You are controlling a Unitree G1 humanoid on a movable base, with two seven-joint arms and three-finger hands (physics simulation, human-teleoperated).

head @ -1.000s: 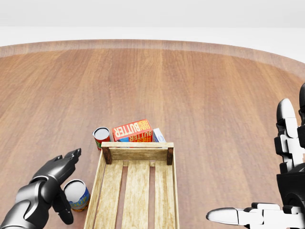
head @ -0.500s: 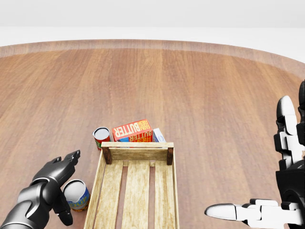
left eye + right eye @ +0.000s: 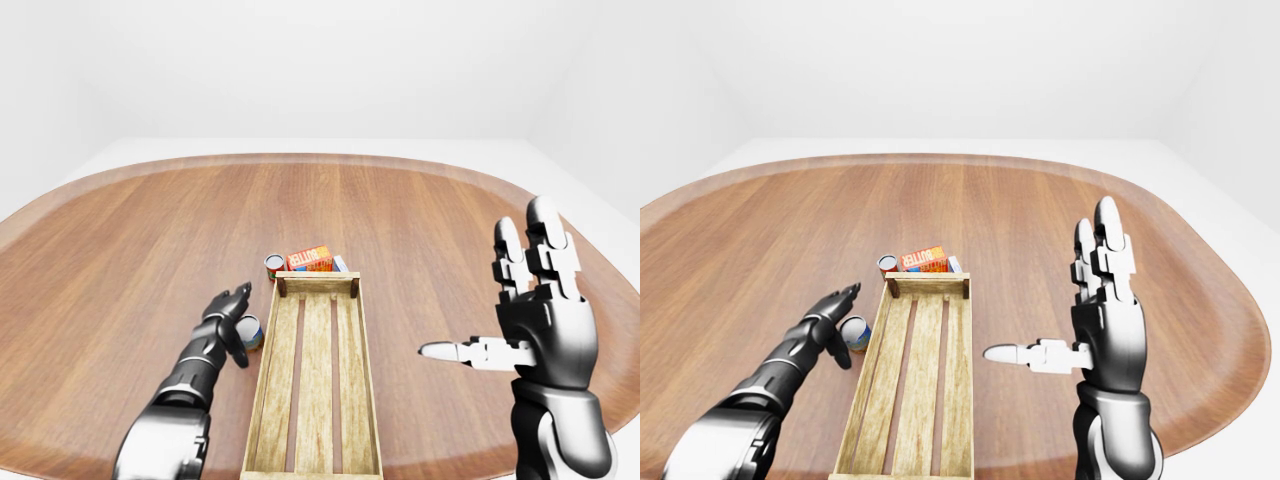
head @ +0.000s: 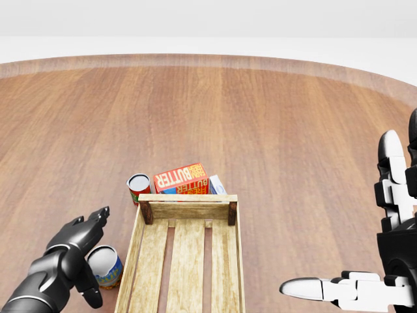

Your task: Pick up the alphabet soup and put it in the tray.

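Lower left of the head view, left hand [image 4: 78, 251] sits spread just left of the blue-labelled can [image 4: 104, 265], fingers unclenched, thumb hanging down the can's left side, nothing gripped yet. That can stands upright on the wooden table [image 4: 273, 130], just beside the left wall of the slatted tray [image 4: 186, 261], which holds nothing. I judge this can to be the alphabet soup, though the label is too small to read; a second red can [image 4: 138, 187] stands near the tray's top-left corner next to a butter box [image 4: 182, 178], with a small pale box [image 4: 216, 185] touching it on the right. Right hand [image 3: 535, 320] is raised at lower right, flat, fingers extended, idle. For the grasp: lower the palm, wrap fingers and thumb around opposite sides of the can at mid-height, keep it upright, and watch the tray wall since the can is so close. Versus the earlier head frames, left hand has slid slightly down and left, fingers a bit lower toward the can; can, tray, boxes unchanged.
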